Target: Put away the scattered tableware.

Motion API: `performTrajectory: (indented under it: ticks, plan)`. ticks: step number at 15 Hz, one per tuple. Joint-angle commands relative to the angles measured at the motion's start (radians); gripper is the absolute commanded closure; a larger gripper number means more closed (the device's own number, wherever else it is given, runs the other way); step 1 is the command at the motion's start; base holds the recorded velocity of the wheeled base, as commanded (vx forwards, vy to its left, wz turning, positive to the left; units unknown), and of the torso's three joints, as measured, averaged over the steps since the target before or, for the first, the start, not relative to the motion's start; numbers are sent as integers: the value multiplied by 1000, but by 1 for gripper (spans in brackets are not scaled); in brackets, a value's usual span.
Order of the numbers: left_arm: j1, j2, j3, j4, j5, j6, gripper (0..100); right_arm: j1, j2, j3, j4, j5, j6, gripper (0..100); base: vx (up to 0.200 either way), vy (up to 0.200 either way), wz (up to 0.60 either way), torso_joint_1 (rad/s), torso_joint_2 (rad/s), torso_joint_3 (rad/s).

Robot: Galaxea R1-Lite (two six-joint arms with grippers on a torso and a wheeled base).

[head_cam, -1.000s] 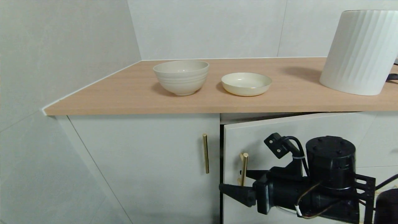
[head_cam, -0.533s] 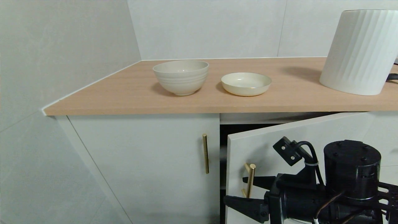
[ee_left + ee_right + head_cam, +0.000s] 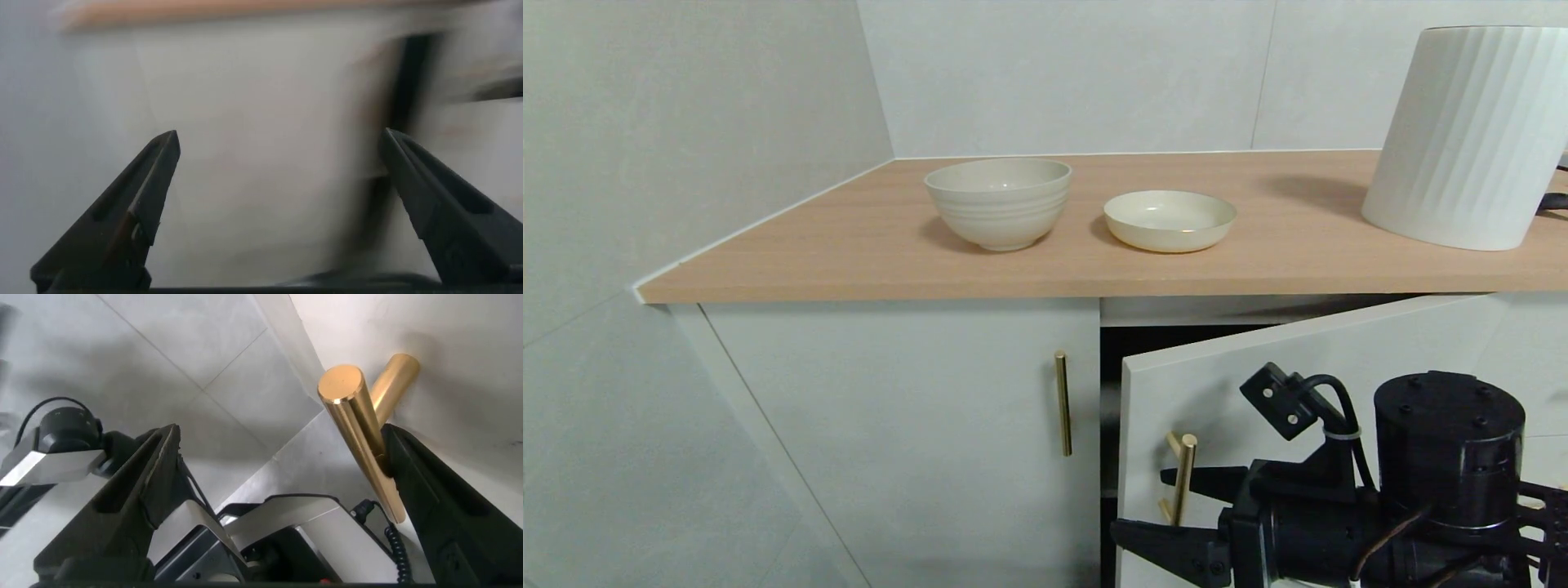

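Brass-handled door (image 3: 1258,359) a touch wider open (right gripper (image 3: 1140,501) at handle (image 3: 1184,474))

One bowl (image 3: 998,201) — one dish (image 3: 1170,219)

Cabinet front (image 3: 245,163) blurred, ribbed white canister (image 3: 1470,131) cut off at edge

The bowl (image 3: 997,201) is pale grey-beige, with faint rings running round its outside. The dish (image 3: 1170,219) is cream with a yellowish rim. The counter (image 3: 849,253) is light brown wood with fine straight grain. The cabinet doors (image 3: 890,408) are plain off-white, and their handles (image 3: 1063,403) are shiny gold. The tall container (image 3: 1470,135) is white with upright ribs. The wall (image 3: 1054,73) is pale grey tile. The right gripper (image 3: 1137,500) and the left gripper (image 3: 279,135) are black.
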Motion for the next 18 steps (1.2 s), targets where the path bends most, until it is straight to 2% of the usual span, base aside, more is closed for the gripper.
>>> performTrajectory:
  ticks: [1, 2, 3, 4, 5, 6, 9, 13, 16, 18]
  plan:
    - [-33, 314, -300, 121, -266, -42, 0, 2, -1, 0, 0, 1, 0, 0, 0, 0, 0, 0, 0, 0]
    - [-33, 399, -346, 119, -318, -42, 0, 8, -1, 0, 0, 1, 0, 0, 0, 0, 0, 0, 0, 0]
    - [-36, 571, -410, 113, -395, -39, 0, 14, -3, 0, 0, 1, 1, 0, 0, 0, 0, 0, 0, 0]
    - [-50, 705, -438, 84, -443, -38, 0, 19, -3, 2, 0, 1, 1, 0, 0, 0, 0, 0, 0, 0]
    - [-74, 768, -444, 56, -453, -38, 0, 25, -3, 2, 0, -1, 1, 0, 0, 0, 0, 0, 0, 0]
    - [-167, 926, -435, -57, -455, -47, 0, 28, -5, 6, 0, -1, 1, 0, 0, 0, 0, 0, 0, 0]
    - [-298, 1157, -367, -198, -446, -59, 0, 31, -6, 9, -1, -1, 1, 0, 0, 0, 0, 0, 0, 0]
    - [-367, 1294, -256, -324, -349, -53, 0, 31, -9, 11, -1, -1, 1, 0, 0, 0, 0, 0, 0, 0]
    - [-412, 1347, -174, -442, -348, -62, 0, 31, -23, 11, -1, -1, 1, 0, 0, 0, 0, 0, 0, 0]
    - [-426, 1400, -176, -453, -348, -61, 0, 31, -21, 12, 0, 1, 1, 0, 0, 0, 0, 0, 0, 0]
